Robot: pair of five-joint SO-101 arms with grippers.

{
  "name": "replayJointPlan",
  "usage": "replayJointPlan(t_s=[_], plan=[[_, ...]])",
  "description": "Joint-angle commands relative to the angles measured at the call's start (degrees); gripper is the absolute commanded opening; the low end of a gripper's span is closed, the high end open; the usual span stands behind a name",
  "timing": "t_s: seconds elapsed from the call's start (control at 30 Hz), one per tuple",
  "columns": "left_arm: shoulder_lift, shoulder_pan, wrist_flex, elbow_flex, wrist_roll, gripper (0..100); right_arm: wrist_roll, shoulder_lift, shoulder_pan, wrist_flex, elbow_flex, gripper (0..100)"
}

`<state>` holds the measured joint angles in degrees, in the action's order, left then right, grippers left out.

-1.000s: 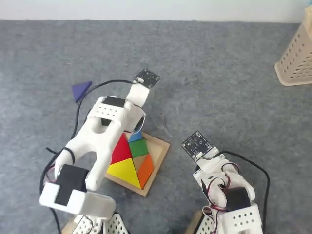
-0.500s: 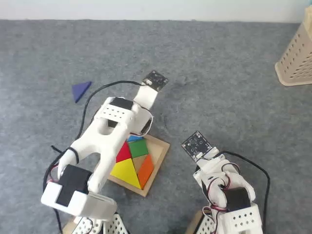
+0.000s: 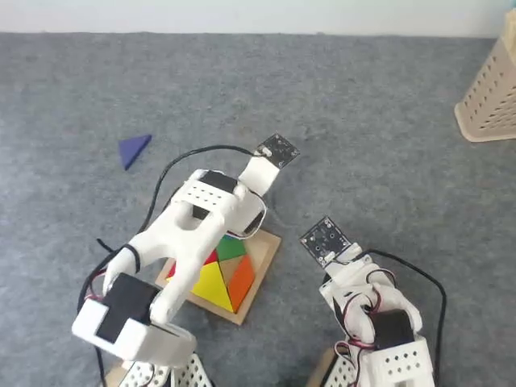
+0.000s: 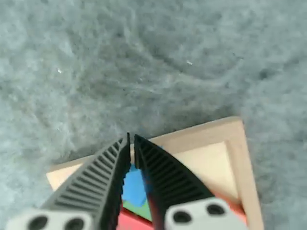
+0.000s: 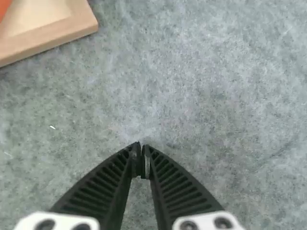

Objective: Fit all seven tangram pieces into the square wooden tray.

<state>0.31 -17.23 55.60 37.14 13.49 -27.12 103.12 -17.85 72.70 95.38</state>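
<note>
A grey, fuzzy felt covers the whole counter (image 3: 387, 105), its nap lying in soft swirls (plainest up close in the wrist views). A pale white wall (image 3: 242, 14) runs along the far edge. A beige slotted basket (image 3: 493, 85) stands at the far right. The light is soft and even.

You are looking at a table (image 3: 387, 121) covered in mottled grey felt. The square wooden tray (image 3: 272, 251) is pale tan. The tangram pieces in the tray are a yellow triangle (image 3: 211, 284), an orange parallelogram (image 3: 240, 278), a green piece (image 3: 233, 248), a red piece (image 4: 135, 219) and a light blue piece (image 4: 134, 184). The loose triangle (image 3: 134, 148) is dark blue. The left arm (image 3: 185, 234) and right arm (image 3: 379, 314) are white with black parts. The left tool (image 4: 132, 140) and right tool (image 5: 140, 146) are black and ribbed. The perforated basket (image 3: 492, 89) is cream.
</note>
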Motion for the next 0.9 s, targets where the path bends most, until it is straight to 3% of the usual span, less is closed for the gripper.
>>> replayJointPlan(t_s=[0.0,0.3,0.47,0.87], plan=[[-0.4,-0.4,0.8,-0.3,0.4,1,0.4,0.8,0.0,0.3,1.1,0.8],[-14.2,3.2,6.7,0.9,0.5,1,0.4,0.8,0.0,0.3,1.1,0.8],[-23.9,-0.6,8.1,8.5,1.4,1,0.4,0.8,0.0,0.3,1.1,0.8],[-20.7,-4.2,-4.8,17.5,1.4,1,0.4,0.8,0.0,0.3,1.1,0.8]])
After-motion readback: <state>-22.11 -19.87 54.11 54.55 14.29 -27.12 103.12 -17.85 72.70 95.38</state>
